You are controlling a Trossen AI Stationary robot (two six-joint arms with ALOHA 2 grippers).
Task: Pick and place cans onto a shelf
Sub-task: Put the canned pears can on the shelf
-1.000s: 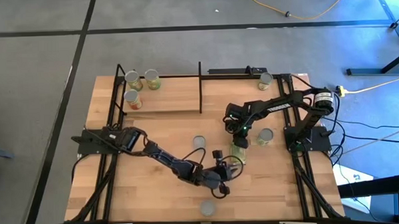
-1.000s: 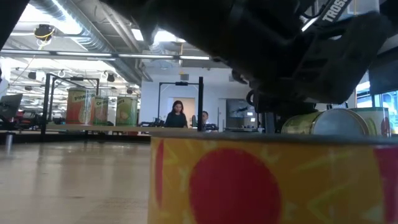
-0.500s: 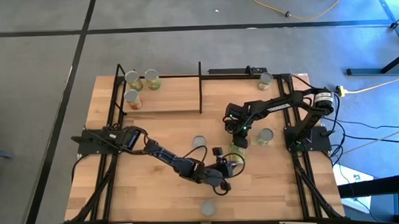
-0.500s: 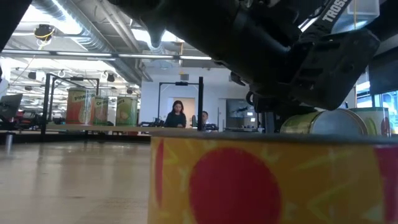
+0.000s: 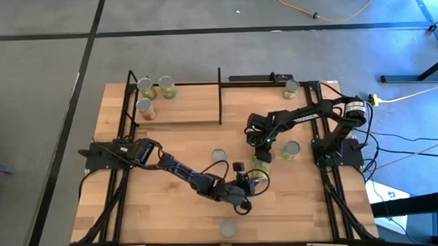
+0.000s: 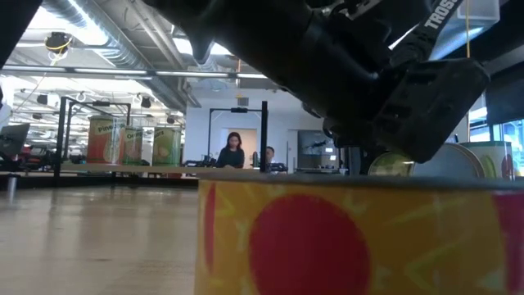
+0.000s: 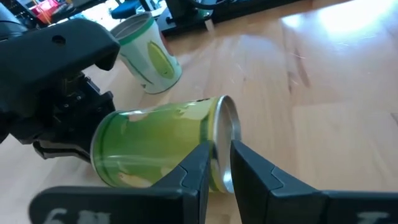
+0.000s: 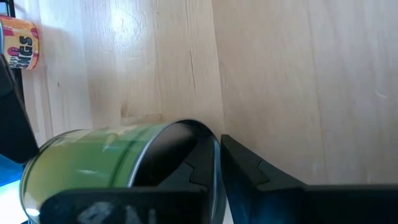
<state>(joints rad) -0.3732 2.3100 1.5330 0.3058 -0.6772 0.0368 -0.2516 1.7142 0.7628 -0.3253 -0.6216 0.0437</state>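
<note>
A green can (image 7: 155, 146) lies on its side on the tabletop, right of the middle (image 5: 260, 171). My left gripper (image 7: 221, 149) is at its silvery end, coming from the near left (image 5: 250, 180). My right gripper (image 8: 217, 146) is at the can's other end, coming from the far side (image 5: 262, 158). Both have their fingers closed to a narrow gap with the can's rim in it. Three cans (image 5: 146, 89) stand on the shelf (image 5: 189, 109) at the far left. My left gripper has the rim of the can's silvery end (image 7: 225, 134) in the narrow gap between its two fingers, one finger on the end face and one on the label side. The fingers come nearly level from the near left. The can lies on its side. My right gripper has the rim of the can's other end (image 8: 208, 134) between its two fingers, one over the dark end face and one outside. It comes slanting down from the far side. The can's label side (image 8: 93, 155) lies level; whether it rests on the wood I cannot tell.
Loose cans stand on the table: one at the middle (image 5: 219, 155), one at the right (image 5: 291, 150), one at the far right (image 5: 291, 87), one at the near edge (image 5: 227, 227), which fills the low view's foreground (image 6: 344, 238). People stand in the room behind (image 6: 233, 152).
My left gripper has gone toward the far right, up to the green can's silvery end, and in the low view it now covers part of the can. The can and my right gripper have stayed where they were.
</note>
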